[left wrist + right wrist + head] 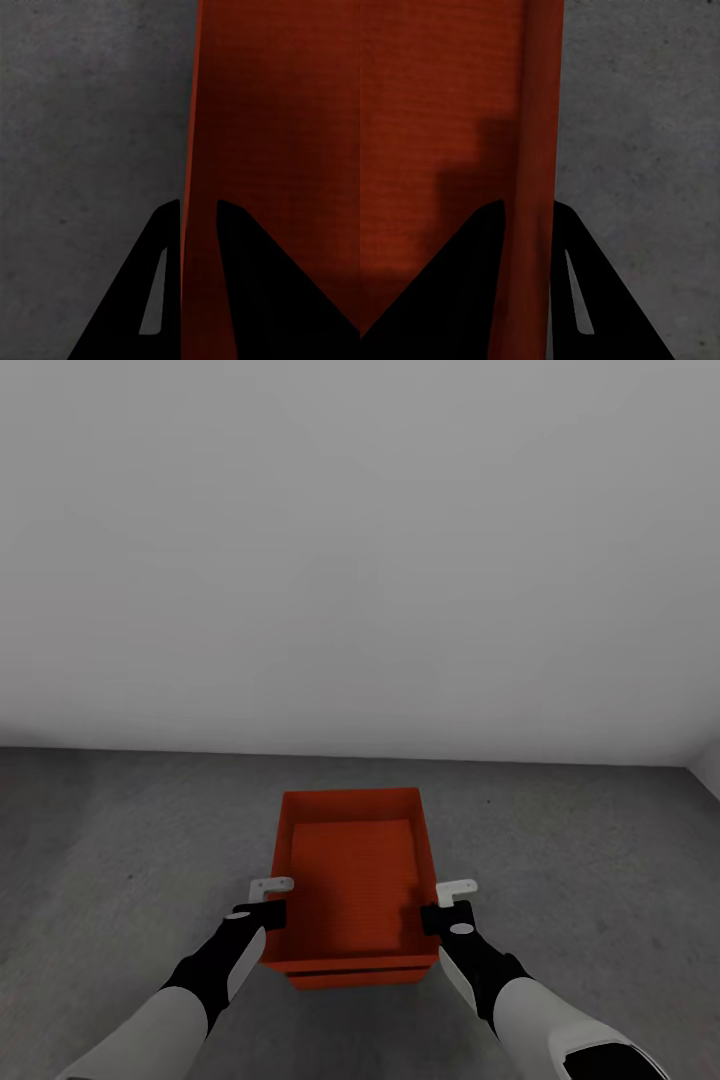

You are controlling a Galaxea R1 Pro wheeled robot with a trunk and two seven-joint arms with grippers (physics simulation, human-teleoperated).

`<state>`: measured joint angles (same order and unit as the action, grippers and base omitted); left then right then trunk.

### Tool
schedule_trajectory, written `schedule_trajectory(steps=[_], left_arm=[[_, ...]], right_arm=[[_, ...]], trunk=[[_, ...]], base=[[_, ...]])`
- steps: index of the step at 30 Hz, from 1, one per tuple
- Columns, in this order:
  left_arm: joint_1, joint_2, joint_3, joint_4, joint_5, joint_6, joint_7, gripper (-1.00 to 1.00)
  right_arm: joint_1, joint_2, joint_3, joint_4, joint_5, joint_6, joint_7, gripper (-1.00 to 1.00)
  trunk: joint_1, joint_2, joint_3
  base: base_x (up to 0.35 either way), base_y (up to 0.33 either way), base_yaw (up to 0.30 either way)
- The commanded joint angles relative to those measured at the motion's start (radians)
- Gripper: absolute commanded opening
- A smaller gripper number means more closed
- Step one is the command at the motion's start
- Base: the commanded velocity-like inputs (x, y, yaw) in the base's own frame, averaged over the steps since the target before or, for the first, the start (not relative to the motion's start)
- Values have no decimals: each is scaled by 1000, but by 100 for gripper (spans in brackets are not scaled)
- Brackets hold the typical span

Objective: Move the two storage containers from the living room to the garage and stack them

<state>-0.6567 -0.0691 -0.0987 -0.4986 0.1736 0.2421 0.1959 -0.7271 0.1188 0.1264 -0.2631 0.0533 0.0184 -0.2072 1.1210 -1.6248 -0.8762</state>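
We are facing a plain white-grey wall with the dark grey concrete floor spread out below it. In the middle of the head view sits an orange bin, open at the top, held between our two arms. Under its near edge a second orange lip shows — the lower bin, with the upper one sitting in or on it; we cannot tell whether the lower bin rests on the floor or hangs just above it.

Our left gripper is at the bin's left wall, near the near corner. From the left wrist camera the bin's wall runs straight down between the two dark fingers, one on the outside over the floor and one on the inside — the fingers stand apart around the wall, with almost no gap on the outer side but a clear one on the inner side.

Our right gripper is at the right wall, level with the left one. From the right wrist camera the rounded rim passes between the two fingers, one inside the bin and one outside above the floor; they are pressed against it from both sides
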Motion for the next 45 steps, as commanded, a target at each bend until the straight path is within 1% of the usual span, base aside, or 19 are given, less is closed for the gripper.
schedule_trajectory(steps=[1,8,19,30,35,45], left_arm=[[-1,2,2,-24,-8,-38,15,-100],[-1,1,2,-24,-8,-38,14,-100],[-1,0,2,-24,-8,-38,15,-100],[0,0,2,-24,-8,-38,15,-100],[-1,0,2,-24,-8,-38,15,-100],[-1,0,2,-24,-8,-38,15,-100]], right_arm=[[0,-1,-14,4,0,2,-52,-100],[0,-1,-14,4,0,2,-52,-100],[0,-1,-14,4,0,2,-52,-100],[0,-1,-14,4,0,2,-52,-100],[0,-1,-14,4,0,2,-52,-100],[0,-1,-14,4,0,2,-52,-100]], trunk=[[0,0,-1],[0,0,-1],[42,-77,-35],[42,-77,-35],[61,-112,-51],[61,-112,-51]], base=[[0,0,0],[0,0,0],[0,0,0],[0,0,0],[0,0,0],[0,0,0]])
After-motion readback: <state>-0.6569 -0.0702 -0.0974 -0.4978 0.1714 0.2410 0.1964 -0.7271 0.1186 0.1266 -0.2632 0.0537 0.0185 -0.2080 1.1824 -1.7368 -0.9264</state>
